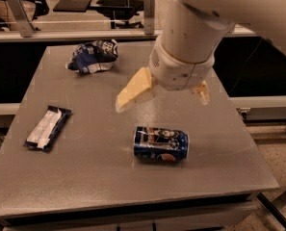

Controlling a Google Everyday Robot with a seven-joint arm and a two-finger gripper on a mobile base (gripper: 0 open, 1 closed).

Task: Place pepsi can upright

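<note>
The pepsi can (pixel 161 144) lies on its side on the grey table (pixel 99 167), right of centre near the front. It is dark blue with white graphics and a round logo. My gripper (pixel 162 98) hangs above the table just behind the can, apart from it. Its two cream fingers are spread wide, one at the left (pixel 133 91) and one at the right (pixel 201 92), with nothing between them. The big white arm covers the table's far right.
A wrinkly blue-and-white snack bag (pixel 93 56) lies at the back left. A flat dark bar wrapper with a white panel (pixel 47 127) lies at the left. The table's front edge is close below the can. Rails and furniture stand behind the table.
</note>
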